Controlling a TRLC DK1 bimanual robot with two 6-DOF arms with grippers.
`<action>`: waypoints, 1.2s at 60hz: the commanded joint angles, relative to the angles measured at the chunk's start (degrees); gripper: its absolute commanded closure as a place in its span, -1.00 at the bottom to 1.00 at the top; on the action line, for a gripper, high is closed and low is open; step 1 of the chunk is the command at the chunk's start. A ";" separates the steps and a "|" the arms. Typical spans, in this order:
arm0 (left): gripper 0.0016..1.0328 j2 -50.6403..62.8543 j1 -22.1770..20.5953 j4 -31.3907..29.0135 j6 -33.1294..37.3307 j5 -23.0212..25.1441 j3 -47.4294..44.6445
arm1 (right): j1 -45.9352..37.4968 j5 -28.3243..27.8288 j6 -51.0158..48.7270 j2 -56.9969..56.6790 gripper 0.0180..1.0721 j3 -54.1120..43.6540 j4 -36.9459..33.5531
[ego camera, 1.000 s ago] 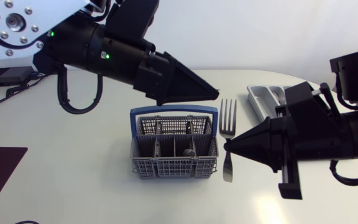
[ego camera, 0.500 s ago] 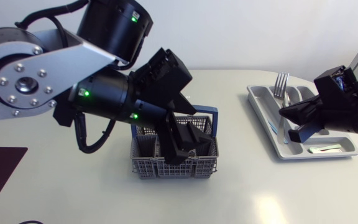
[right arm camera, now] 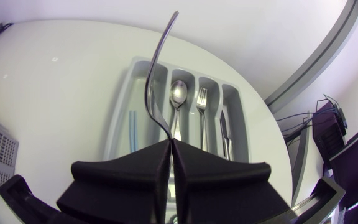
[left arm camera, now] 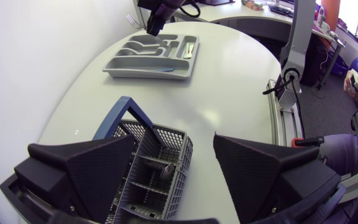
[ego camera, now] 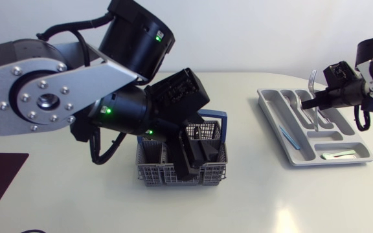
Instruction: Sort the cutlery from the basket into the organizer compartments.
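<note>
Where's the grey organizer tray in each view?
Head: tray far right, under the right pincer.
Left wrist: ahead, beyond the basket.
Right wrist: below the fork the pincer holds.
Shared landmark: the basket, in all three.

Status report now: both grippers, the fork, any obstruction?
Left gripper open over basket. Right gripper shut on fork, above organizer. No obstruction seen.

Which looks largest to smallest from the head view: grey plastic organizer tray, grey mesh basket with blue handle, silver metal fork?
Grey plastic organizer tray
grey mesh basket with blue handle, partly hidden, so nearly tied
silver metal fork, smallest
</note>
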 commanded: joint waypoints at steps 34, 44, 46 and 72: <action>-0.70 1.80 -1.54 -0.22 2.71 -1.75 -2.41 | -2.65 16.70 5.03 32.38 0.89 31.30 -3.35; -0.70 1.80 -1.89 -0.31 2.62 -1.93 -2.41 | -1.69 20.31 6.17 35.37 0.89 35.34 -7.12; -0.70 1.71 -1.89 -0.39 2.62 -2.02 -2.41 | -1.60 20.48 6.43 35.63 0.89 35.96 -7.65; -0.70 0.92 -2.77 -1.71 2.27 -2.02 -2.49 | -0.98 20.22 8.02 44.59 0.88 48.88 -19.08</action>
